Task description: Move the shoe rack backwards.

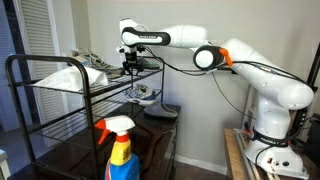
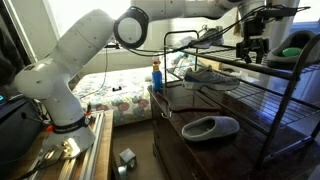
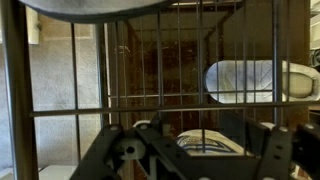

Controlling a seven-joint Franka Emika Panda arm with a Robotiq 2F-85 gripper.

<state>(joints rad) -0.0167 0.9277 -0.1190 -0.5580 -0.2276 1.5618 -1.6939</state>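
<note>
Black gripper (image 1: pixel 131 66): sits at the top shelf of the rack, upper centre of frame in an exterior view; in the other it shows at upper right (image 2: pixel 252 52). In the wrist view its dark body fills the bottom edge (image 3: pixel 190 152), pressed close to the wire grid.
Jaw state: about half open; fingertips are visible at the top shelf in both exterior views.
Arm: white Franka arm (image 1: pixel 262 82) reaches from its base at lower right across to the rack; in the opposite view it arcs from lower left to upper right (image 2: pixel 75 60).
Shoe rack: black tubular frame (image 1: pixel 20 100) with wire-grid shelves, occupying the left half of frame; right half in the opposing view (image 2: pixel 283 105). Grid bars cross the whole wrist view (image 3: pixel 110 60).
Top shelf load: grey sneaker (image 2: pixel 210 75) lying beside the gripper; a white item (image 1: pixel 62 78) at the left end.
Lower level: grey slipper (image 2: pixel 210 127) resting on the dark brown glossy table (image 2: pixel 190 150) under the rack.
Foreground: spray bottle (image 1: pixel 120 150), blue and yellow with red-and-white trigger, bottom centre of frame; seen small and farther back in the opposing view (image 2: pixel 157 76).
Background: bed with patterned cover (image 2: pixel 115 95), centre left.
</note>
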